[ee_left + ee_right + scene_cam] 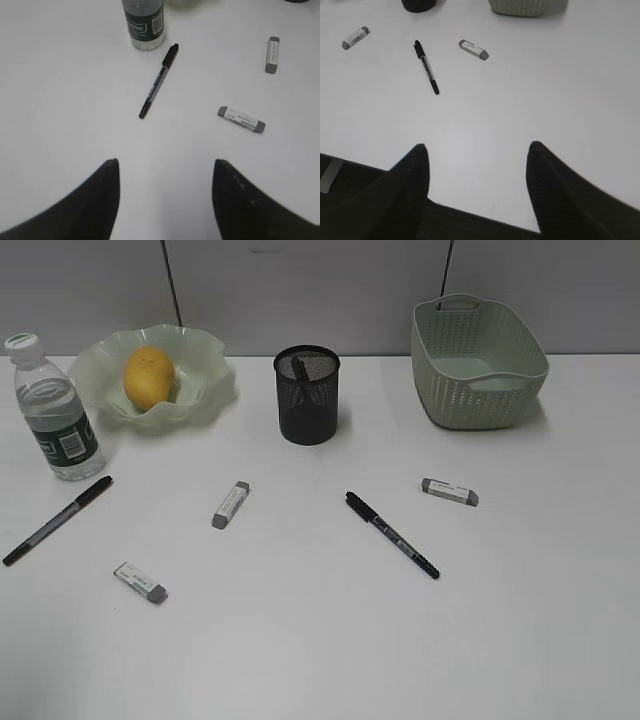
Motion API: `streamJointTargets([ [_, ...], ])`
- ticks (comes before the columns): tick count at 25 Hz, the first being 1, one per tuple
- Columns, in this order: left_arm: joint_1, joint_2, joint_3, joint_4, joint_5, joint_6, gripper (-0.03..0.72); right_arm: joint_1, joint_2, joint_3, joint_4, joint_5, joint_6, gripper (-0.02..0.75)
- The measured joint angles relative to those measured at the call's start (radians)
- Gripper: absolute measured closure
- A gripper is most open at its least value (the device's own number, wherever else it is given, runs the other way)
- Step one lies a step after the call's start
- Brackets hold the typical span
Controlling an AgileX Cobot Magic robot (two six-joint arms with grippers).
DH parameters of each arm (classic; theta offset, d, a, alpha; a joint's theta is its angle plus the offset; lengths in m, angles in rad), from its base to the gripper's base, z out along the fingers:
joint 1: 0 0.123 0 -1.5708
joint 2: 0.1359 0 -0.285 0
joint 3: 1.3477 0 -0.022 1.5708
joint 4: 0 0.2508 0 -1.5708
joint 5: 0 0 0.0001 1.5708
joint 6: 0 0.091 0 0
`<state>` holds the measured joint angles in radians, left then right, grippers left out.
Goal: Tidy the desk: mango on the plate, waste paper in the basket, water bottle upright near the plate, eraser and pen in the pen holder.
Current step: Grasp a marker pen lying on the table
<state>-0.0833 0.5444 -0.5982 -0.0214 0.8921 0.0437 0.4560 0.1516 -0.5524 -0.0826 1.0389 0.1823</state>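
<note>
Exterior view first: we see the desk [330,640] with the mango [149,375] lying in the plate [205,365] near the far left corner. We find the bottle [55,420] upright just beside the plate, at the left edge. The pen holder [307,395] stands near the middle of the far edge, and we can make out one dark item leaning inside it, though we cannot tell what it is. The basket [478,362] sits toward the far right corner; we cannot see any waste paper, and the basket's inside is only partly in view.

Loose on the desk we count two pens and three erasers. The left pen [58,520] lies slanted by the left edge, its cap end close to the bottle. The left eraser [140,582] lies nearer the front edge, well apart from the middle eraser [230,504]. The right pen [391,534] lies slanted near the centre, with the right eraser [449,491] near it, toward the basket.

From the left wrist we see the left gripper [165,195] spread apart and holding nothing, above bare desk, with the left pen, the bottle and two erasers ahead of it. From the right wrist we see the right gripper [477,185] likewise released, over the desk's front edge.
</note>
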Motion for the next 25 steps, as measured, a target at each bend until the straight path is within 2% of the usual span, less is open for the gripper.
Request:
streamJointTargets([
  [4,0.0,0.2,-0.012,-0.011,-0.131,0.056,0.238,0.0,0.0,0.0,0.0,-0.001,0.0,0.248],
  [9,0.0,0.467,-0.013,-0.116,-0.245,0.187,0.195,0.0,0.0,0.0,-0.002,-0.002,0.001,0.248],
  [12,-0.001,0.61,-0.035,-0.135,-0.308,0.232,0.183,0.0,0.0,0.0,-0.002,-0.002,0.001,0.248],
  [25,-0.001,1.051,-0.264,-0.133,-0.342,0.372,0.18,0.0,0.0,0.0,-0.002,-0.005,0.0,0.248],
])
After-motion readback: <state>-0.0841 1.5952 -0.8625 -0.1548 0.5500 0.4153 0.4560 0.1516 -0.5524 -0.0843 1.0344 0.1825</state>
